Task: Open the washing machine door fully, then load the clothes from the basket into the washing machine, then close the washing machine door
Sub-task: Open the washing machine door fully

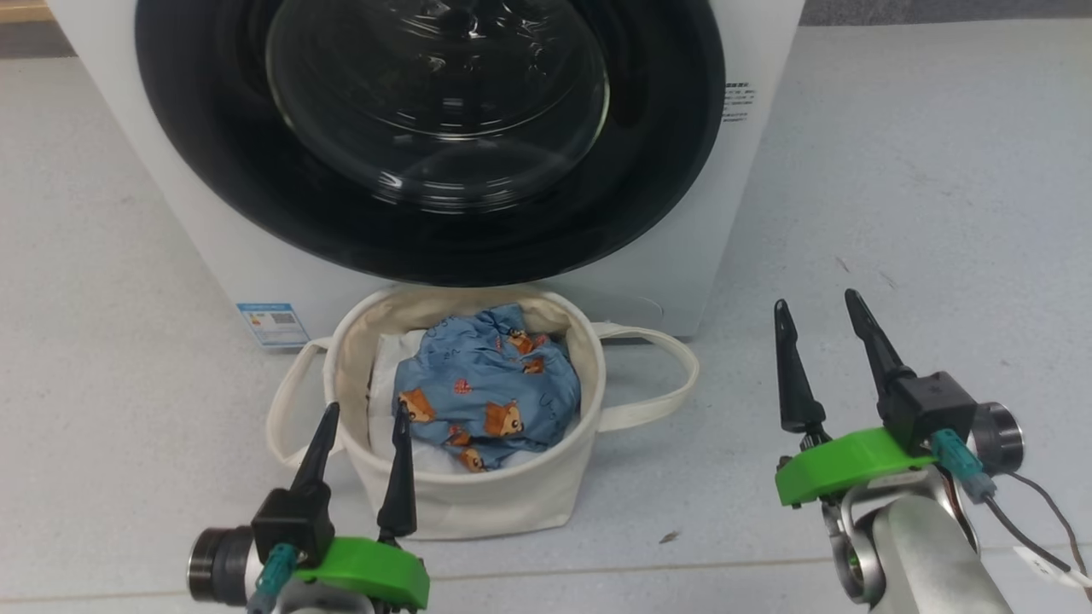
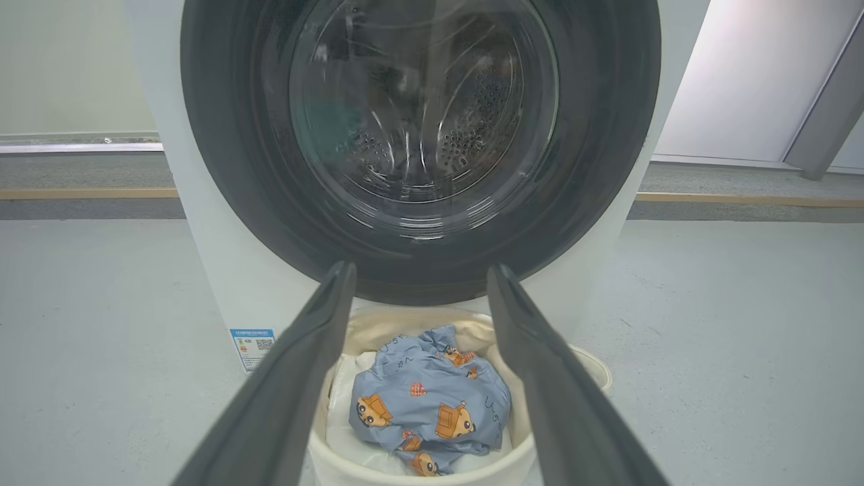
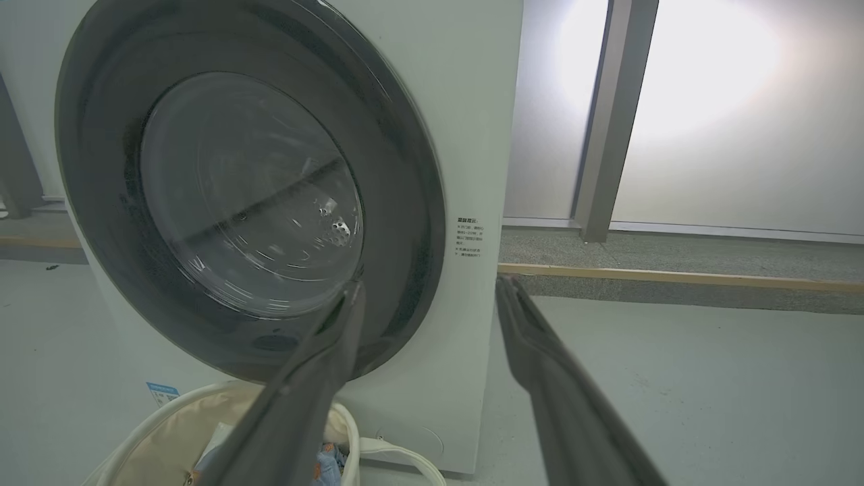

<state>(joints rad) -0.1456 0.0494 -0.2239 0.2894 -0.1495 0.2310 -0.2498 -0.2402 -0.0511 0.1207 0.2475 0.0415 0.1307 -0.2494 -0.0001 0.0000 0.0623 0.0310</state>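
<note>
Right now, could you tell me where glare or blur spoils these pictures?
Head view: sharp, with reflections on the washing machine door. Left wrist view: own fingers blurred, the clothes crisp. Right wrist view: bright glare on the wall panel.

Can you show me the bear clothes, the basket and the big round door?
clothes [image 1: 486, 388], head view, on the middle of the blue bear-print cloth.
basket [image 1: 486, 503], head view, on its front wall.
washing machine door [image 1: 435, 111], head view, on the glass bowl.
</note>
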